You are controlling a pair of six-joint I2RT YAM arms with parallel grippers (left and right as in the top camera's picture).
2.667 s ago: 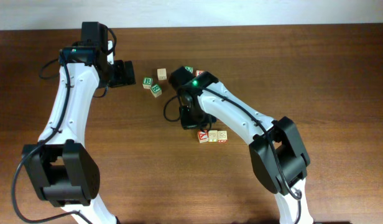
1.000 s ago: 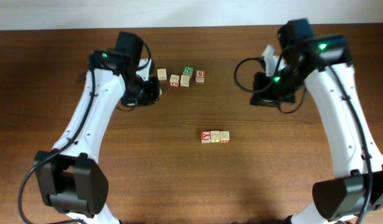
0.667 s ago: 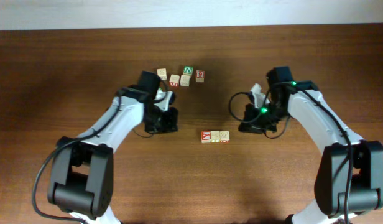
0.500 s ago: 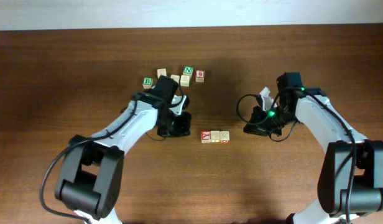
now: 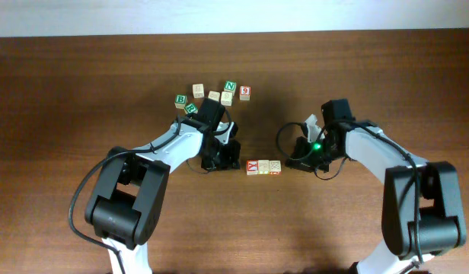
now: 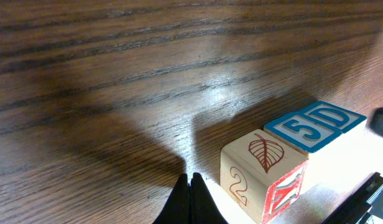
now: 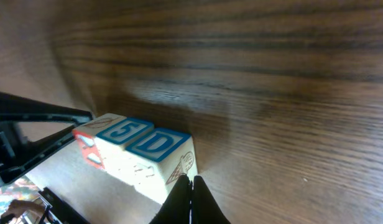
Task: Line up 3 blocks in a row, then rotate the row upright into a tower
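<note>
- Row of 3 blocks [image 5: 263,167] at mid-bench [image 5: 387,84], between left end effector [image 5: 236,160] and right end effector [image 5: 291,162], both pinched shut and empty.
- Wrist views only: blue "5" and "D" faces, leaf print, red "2".
- Overhead only: spare cubes [image 5: 212,95] behind.
- Fingertip contact with row unclear; lower faces lost in glare.

The 3 blocks [image 7: 132,155] show 2, 5, D.
</note>
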